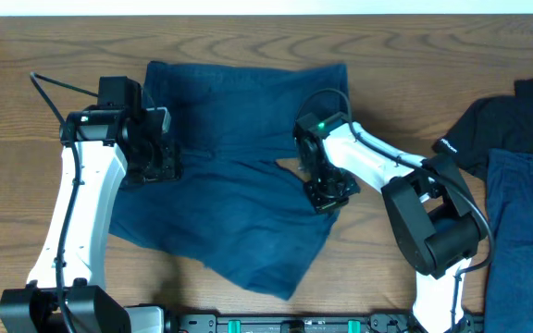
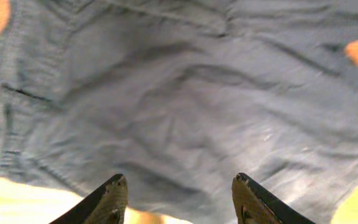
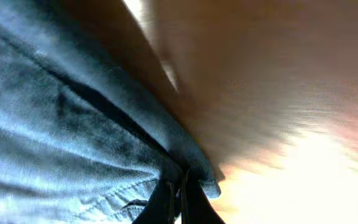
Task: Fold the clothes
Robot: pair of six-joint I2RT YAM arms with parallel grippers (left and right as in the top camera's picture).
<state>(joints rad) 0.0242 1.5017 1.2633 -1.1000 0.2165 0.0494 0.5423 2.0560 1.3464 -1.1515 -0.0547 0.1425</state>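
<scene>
A pair of dark blue shorts (image 1: 239, 194) lies spread and rumpled on the wooden table in the overhead view. My left gripper (image 1: 155, 166) hovers over the shorts' left edge; in the left wrist view its fingers (image 2: 179, 190) are partly open and empty above the cloth (image 2: 185, 93). My right gripper (image 1: 327, 194) is at the shorts' right edge; in the right wrist view its fingers (image 3: 179, 196) are shut on a fold of the blue hem (image 3: 104, 143), down at the table.
More clothes lie at the right: a black garment (image 1: 516, 120) and a blue one (image 1: 526, 240). Bare wood table (image 1: 26, 55) surrounds the shorts. A small gap of table (image 1: 290, 165) shows between the shorts' folds.
</scene>
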